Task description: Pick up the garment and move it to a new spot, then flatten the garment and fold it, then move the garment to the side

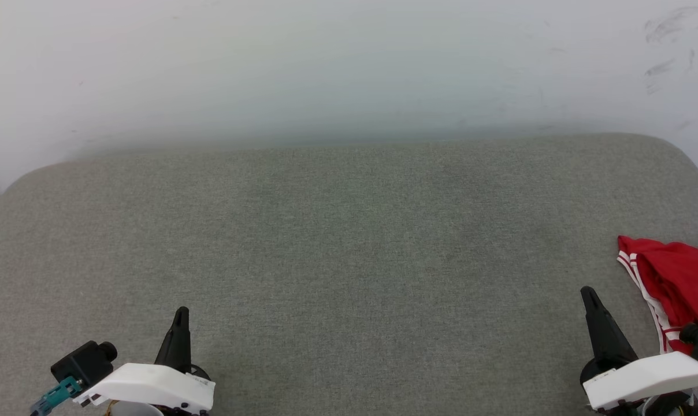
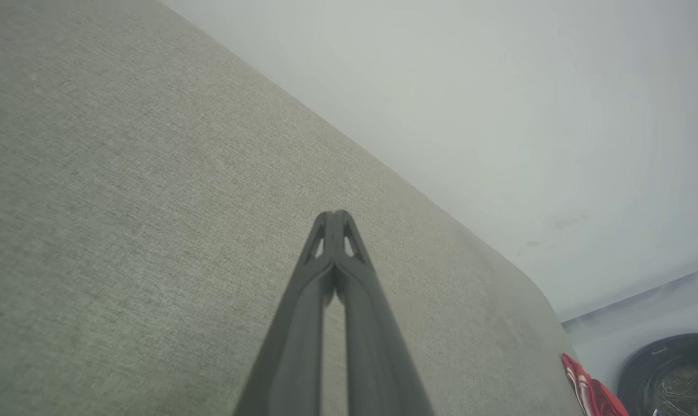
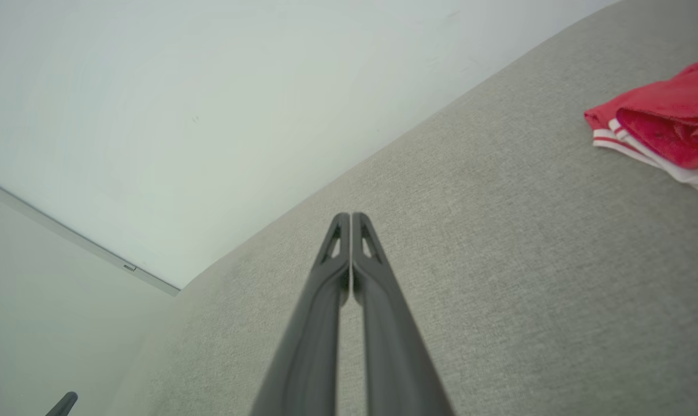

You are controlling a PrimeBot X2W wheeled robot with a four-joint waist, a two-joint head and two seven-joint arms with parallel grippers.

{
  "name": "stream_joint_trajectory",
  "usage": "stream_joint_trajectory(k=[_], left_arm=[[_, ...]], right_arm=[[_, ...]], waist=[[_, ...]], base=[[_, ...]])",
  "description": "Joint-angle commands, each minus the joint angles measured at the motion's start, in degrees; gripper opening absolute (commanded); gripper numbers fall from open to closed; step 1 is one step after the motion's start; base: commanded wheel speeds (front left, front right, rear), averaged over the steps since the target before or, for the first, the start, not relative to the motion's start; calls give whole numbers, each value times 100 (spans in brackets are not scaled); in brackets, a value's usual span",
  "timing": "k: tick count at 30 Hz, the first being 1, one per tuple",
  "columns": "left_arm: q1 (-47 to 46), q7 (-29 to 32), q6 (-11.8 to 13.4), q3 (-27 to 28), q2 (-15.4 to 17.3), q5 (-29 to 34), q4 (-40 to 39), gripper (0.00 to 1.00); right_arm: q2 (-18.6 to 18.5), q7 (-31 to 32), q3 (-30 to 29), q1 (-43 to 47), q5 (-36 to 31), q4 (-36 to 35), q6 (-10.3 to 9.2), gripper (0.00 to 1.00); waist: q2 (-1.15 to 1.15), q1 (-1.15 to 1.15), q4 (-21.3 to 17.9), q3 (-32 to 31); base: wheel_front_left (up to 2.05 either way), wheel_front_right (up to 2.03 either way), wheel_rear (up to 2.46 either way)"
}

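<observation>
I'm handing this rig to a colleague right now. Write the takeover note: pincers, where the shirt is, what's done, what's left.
Left pincer: shut, empty, at the near left of the grey woven fabric surface.
Right pincer: shut, empty, at the near right, fingers apart from the shirt.
Thin red jersey shirt with red-and-white stripe trim: lies in layers at the surface's right edge, partly cut off by the head view.
Done: unclear; it is not spread flat, and I cannot tell whether it is neatly folded.
Left: check the fold. If it is only bunched, probably pick it up, move it, flatten, fold and set it aside.

Red garment (image 1: 681, 277) with red-and-white stripe trim, grey woven cushion (image 1: 337, 242), white wall (image 1: 326, 63)
</observation>
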Motion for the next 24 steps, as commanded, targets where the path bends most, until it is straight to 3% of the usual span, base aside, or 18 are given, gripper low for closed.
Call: stream_joint_trajectory(k=[1, 24], left_arm=[[-163, 38, -64, 82, -12, -167, -41, 0], [-337, 453, -405, 480, -269, -1528, 104, 0]], right_arm=[[14, 33, -31, -191, 218, -32, -1, 0], [79, 224, -166, -393, 1861, 224, -2, 0]], waist=[[0, 0, 5, 2], [0, 0, 71, 32]], base=[[0, 0, 0], [0, 0, 0]])
